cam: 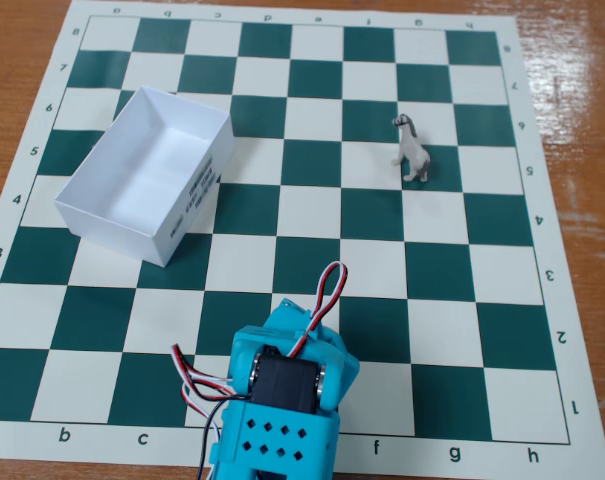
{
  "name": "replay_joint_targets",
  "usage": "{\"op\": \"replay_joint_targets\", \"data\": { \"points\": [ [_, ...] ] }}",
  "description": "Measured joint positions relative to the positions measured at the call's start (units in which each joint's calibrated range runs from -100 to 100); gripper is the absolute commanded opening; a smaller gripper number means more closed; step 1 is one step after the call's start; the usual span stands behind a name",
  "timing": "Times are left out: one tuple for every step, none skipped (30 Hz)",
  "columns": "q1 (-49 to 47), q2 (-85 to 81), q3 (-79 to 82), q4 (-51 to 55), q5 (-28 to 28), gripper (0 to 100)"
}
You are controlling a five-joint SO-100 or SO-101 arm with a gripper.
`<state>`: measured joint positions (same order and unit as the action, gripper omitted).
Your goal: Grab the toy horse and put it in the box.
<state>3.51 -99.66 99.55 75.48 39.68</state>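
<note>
Toy horse position: the toy horse [411, 148] stands upright on the chessboard mat [312, 225], upper right of the fixed view, straddling the edge of a white and a green square near the row marked 5–6.

Toy horse axis: the body runs roughly top to bottom of the picture, slightly slanted — dark head toward the far edge of the board, hind legs toward the near edge.

Box position: the box [112, 225] sits at the left of the view, open side up and empty, black print on its long side facing right; well apart from the horse, with several squares between them.

Arm: the blue arm [282, 400] enters at the bottom centre, only its upper body, servo and wires visible.

Claw state: cannot tell — the claw itself is hidden under the arm body, fingers not visible in this view.

Key relation: the horse lies forward and to the right of the arm as the fixed view shows it; the box lies forward and to the left. The arm sits between the two lines, somewhat nearer the box side.

Judgement on next move: reach out and swing right toward the horse; closing across the narrow flanks seems likelier to hold than along its length.

Risk: the figure is tiny and light, so a glancing finger could tip it.

Bench: the wooden bench [22, 30] shows around the mat.
</note>
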Motion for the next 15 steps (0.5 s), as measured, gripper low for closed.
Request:
{"op": "replay_joint_targets", "data": {
  "points": [
    [0.00, 0.00, 0.00, 0.00, 0.00, 0],
    [0.00, 0.00, -0.18, 0.44, 0.00, 0],
    [1.64, 0.00, -1.54, 1.75, 0.16, 0],
    [3.88, -0.34, -3.35, 2.19, 0.16, 0],
    [5.30, -0.34, -4.26, 2.28, 0.00, 0],
    [5.60, -0.26, -4.53, 2.54, 0.00, 0],
    [5.75, -0.26, -4.62, 2.54, 0.26, 0],
    [5.97, -0.34, -4.62, 2.63, -0.05, 0],
    [6.12, -0.34, -4.62, 2.63, 0.10, 0],
    [6.27, -0.26, -4.62, 2.63, 0.21, 0],
    [6.27, -0.26, -4.62, 2.63, 0.21, 0],
    [6.27, -0.26, -4.62, 2.63, 0.21, 0],
    [6.27, -0.26, -4.62, 2.63, 0.21, 0],
    [6.27, -0.26, -4.62, 2.63, 0.21, 0],
    [6.27, -0.26, -4.62, 2.63, 0.21, 0]
  ]
}}
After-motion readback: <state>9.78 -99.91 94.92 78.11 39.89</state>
